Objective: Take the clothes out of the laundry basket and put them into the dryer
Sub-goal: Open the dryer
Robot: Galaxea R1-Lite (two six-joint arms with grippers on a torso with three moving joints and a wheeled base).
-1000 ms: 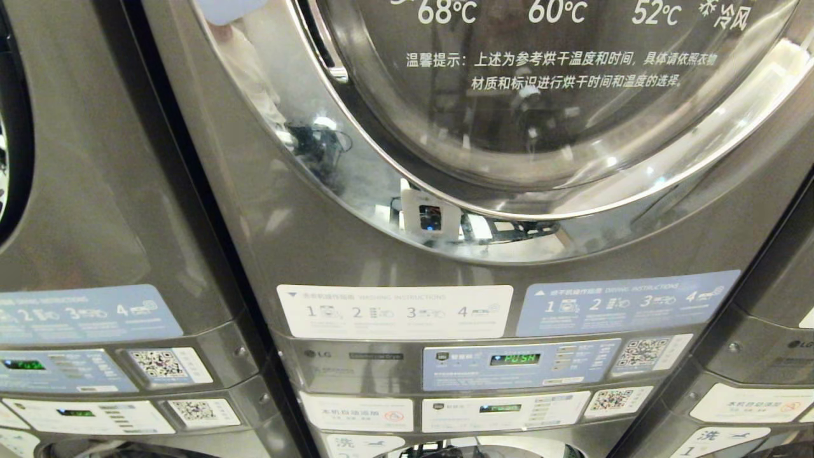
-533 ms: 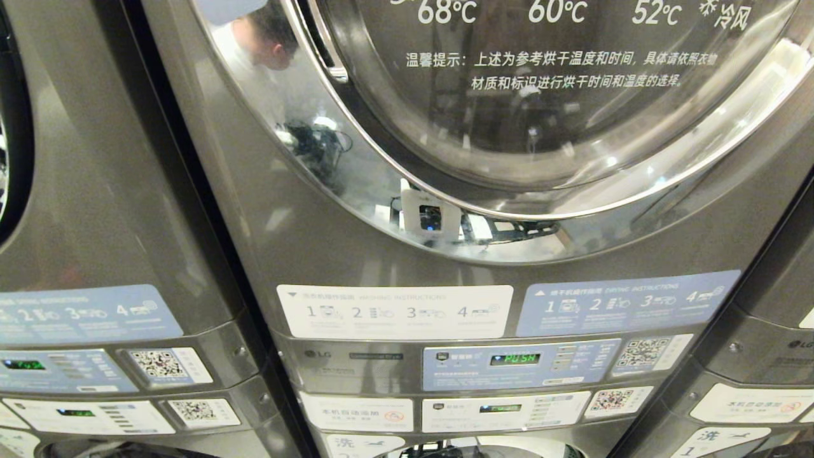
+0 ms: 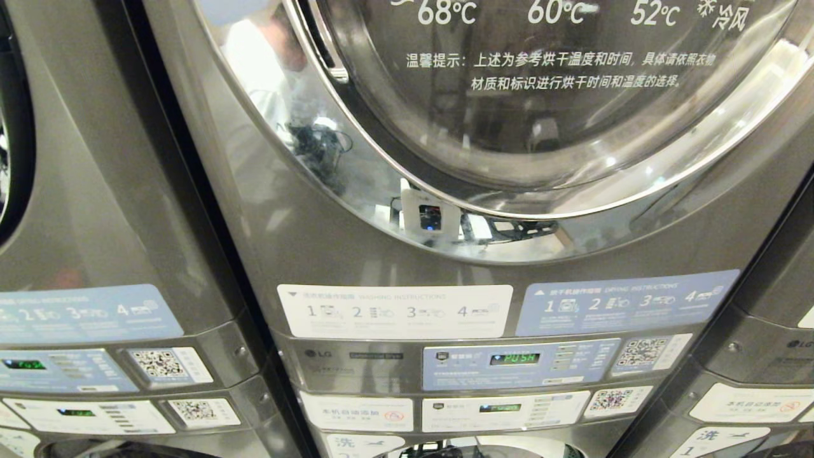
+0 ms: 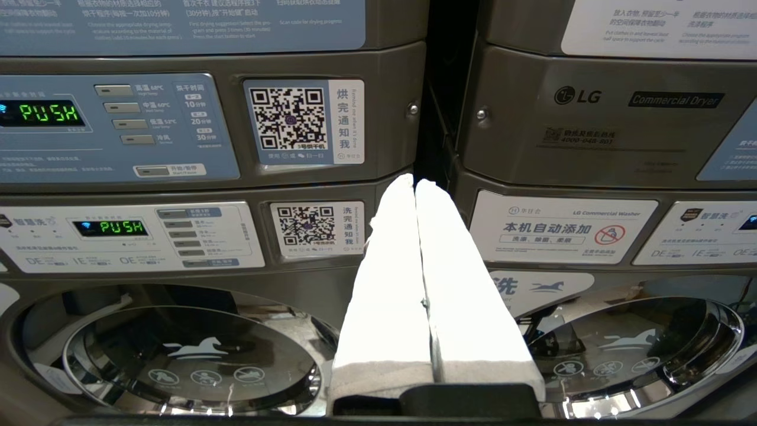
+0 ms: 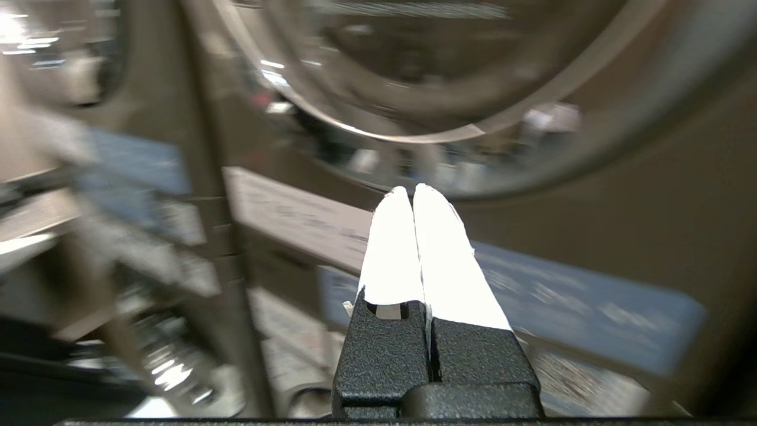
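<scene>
Currently empty, the right gripper (image 5: 414, 192) points its pressed-together jaws at the closed dryer door (image 5: 414, 77) ahead, risking a knock.

Place: self-service laundromat
Evidence: stacked LG commercial dryer (image 3: 509, 191) units, QR reminder stickers (image 4: 288, 118) beside the claw (image 4: 416, 184)

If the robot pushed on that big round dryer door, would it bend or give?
Probably not: the dryer door has a thick chrome rim and a glass window, so it looks rigid. The polished rim likely offers a slippery hold. It appears shut, so a push likely does nothing; it must swing outward.
</scene>
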